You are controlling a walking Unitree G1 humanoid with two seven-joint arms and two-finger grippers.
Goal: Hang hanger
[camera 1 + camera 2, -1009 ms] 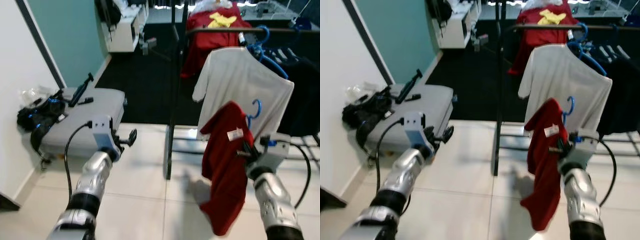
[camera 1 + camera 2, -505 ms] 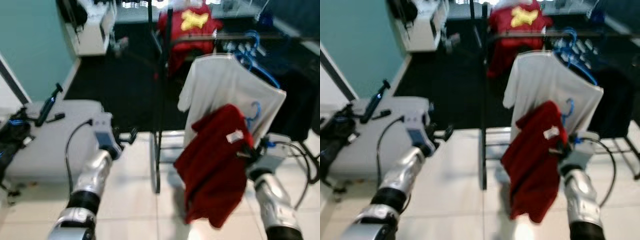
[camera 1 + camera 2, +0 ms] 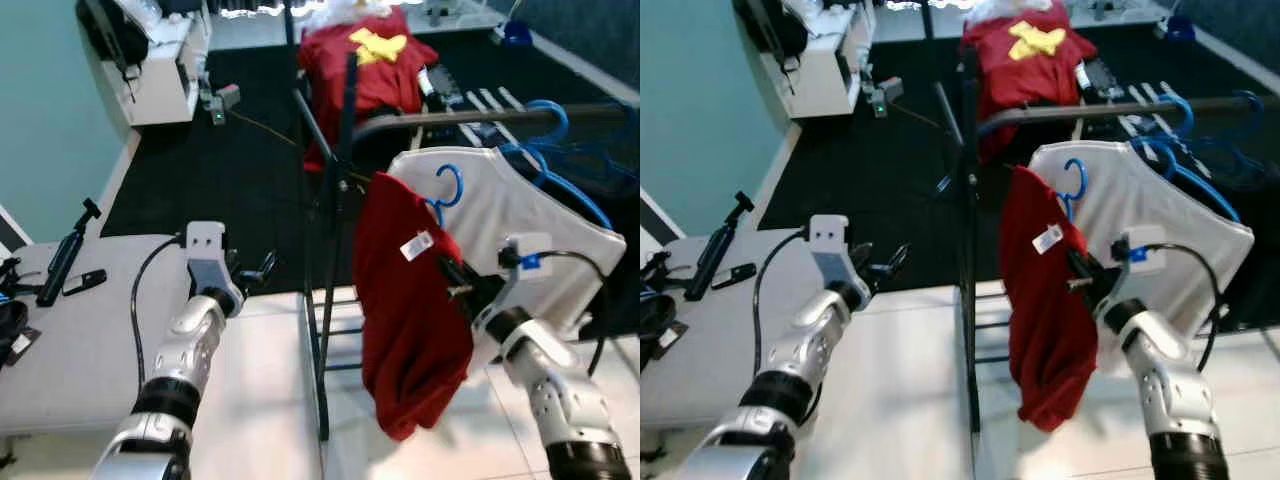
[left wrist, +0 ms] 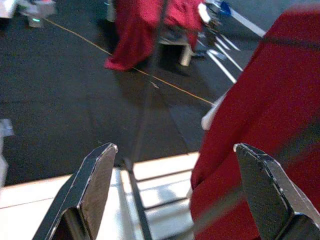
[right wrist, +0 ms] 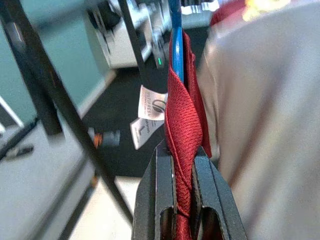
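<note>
A red shirt (image 3: 405, 300) hangs on a blue hanger (image 3: 447, 187). My right gripper (image 3: 455, 282) is shut on the shirt's collar and the hanger under it. The right wrist view shows its fingers (image 5: 160, 180) pinching the red collar (image 5: 182, 125), with the blue hanger (image 5: 175, 45) rising above. The hanger's hook is just below the dark rail (image 3: 470, 117) of the clothes rack, in front of a white shirt (image 3: 525, 215) that hangs there on a blue hanger. My left gripper (image 3: 256, 274) is open and held out left of the rack's post, with nothing in it.
The rack's black upright post (image 3: 333, 220) stands between my arms. More blue hangers (image 3: 565, 150) crowd the rail on the right. A grey padded bench with black gear lies at the left. A white cabinet (image 3: 160, 75) and red clothes (image 3: 365, 55) are farther back.
The view has swung, and the rack is now closer and more central. My right gripper has lifted the red shirt and hanger up towards the rail. The left gripper stays open.
</note>
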